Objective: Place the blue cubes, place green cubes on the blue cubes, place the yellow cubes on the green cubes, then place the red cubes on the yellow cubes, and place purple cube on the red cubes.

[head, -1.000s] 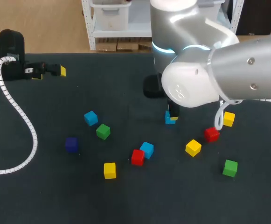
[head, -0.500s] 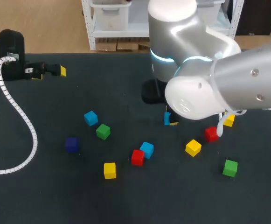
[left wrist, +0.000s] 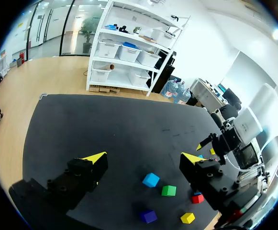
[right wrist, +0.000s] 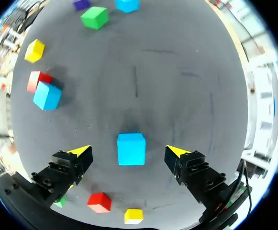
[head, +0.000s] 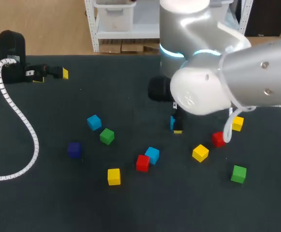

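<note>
My right gripper is open, its yellow tips standing clear on either side of a blue cube that rests on the black mat. From above, that blue cube peeks out beside the right gripper under my bulky right arm. A second blue cube touches a red cube near the middle. A third blue cube lies beside a green cube, and the purple cube sits further left. My left gripper is at the far left, and in its own wrist view the left gripper is open and holds nothing.
Right of the right gripper lie a yellow cube, a red cube, another yellow cube and a green cube. A third yellow cube lies towards the front. A white ribbed cable loops across the mat's left side.
The right gripper has opened and let go of the blue cube, which now stands on the mat. The right arm shifted slightly. The left arm has not moved.
</note>
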`<move>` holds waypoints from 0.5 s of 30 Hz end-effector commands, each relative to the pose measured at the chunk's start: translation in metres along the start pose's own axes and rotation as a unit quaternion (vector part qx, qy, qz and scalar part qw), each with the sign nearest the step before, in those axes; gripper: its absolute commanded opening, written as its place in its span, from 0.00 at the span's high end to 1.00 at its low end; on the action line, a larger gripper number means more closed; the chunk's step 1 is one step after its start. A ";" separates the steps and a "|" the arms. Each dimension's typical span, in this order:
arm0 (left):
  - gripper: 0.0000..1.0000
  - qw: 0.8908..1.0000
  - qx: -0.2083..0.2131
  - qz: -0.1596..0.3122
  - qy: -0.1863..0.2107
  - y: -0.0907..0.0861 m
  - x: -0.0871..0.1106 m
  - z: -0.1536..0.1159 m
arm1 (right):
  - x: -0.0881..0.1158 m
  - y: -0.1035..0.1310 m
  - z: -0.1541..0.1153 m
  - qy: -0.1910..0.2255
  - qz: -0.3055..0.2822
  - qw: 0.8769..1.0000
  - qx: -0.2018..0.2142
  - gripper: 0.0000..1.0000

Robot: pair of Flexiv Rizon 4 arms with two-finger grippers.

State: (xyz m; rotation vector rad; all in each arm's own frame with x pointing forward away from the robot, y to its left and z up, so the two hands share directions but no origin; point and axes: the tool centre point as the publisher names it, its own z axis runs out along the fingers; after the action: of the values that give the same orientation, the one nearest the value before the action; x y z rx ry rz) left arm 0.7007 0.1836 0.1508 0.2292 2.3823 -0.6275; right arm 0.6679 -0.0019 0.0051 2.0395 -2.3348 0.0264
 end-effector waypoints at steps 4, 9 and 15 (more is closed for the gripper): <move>0.00 1.000 0.003 0.001 -0.002 0.001 0.001 0.000 | -0.010 -0.014 0.004 0.014 0.023 0.999 -0.042 0.00; 0.00 1.000 0.003 0.001 -0.002 0.001 0.001 0.000 | -0.008 -0.012 0.005 0.012 0.014 0.999 -0.045 0.14; 0.00 1.000 0.003 0.001 -0.002 0.001 0.001 0.000 | -0.004 -0.010 0.005 0.021 0.003 0.999 -0.042 0.65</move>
State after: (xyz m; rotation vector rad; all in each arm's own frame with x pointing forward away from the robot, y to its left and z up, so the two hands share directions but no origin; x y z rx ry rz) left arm 0.7007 0.1835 0.1508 0.2292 2.3823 -0.6276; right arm 0.6794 0.0001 -0.0014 1.9702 -2.2770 -0.0285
